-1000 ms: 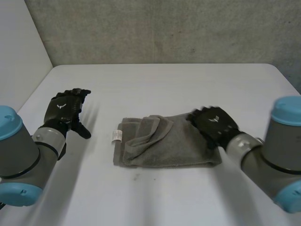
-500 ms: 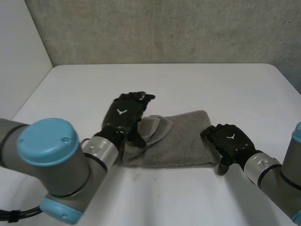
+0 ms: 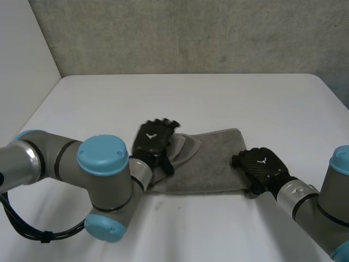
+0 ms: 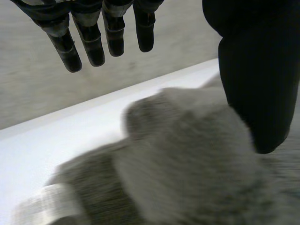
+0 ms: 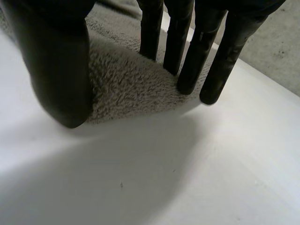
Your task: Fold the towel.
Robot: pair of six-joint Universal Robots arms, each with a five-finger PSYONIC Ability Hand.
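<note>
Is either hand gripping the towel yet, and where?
Nothing is held. The left hand hangs open over the towel's bunched end; the right hand is open, straight fingers at the opposite corner, thumb beside it.

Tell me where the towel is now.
In the head view the towel lies midway on the table, the left hand over its left end, the right hand at its near right corner.

Left hand (image 3: 152, 140), right hand (image 3: 262, 168) at towel (image 3: 212, 159) (grey)
</note>
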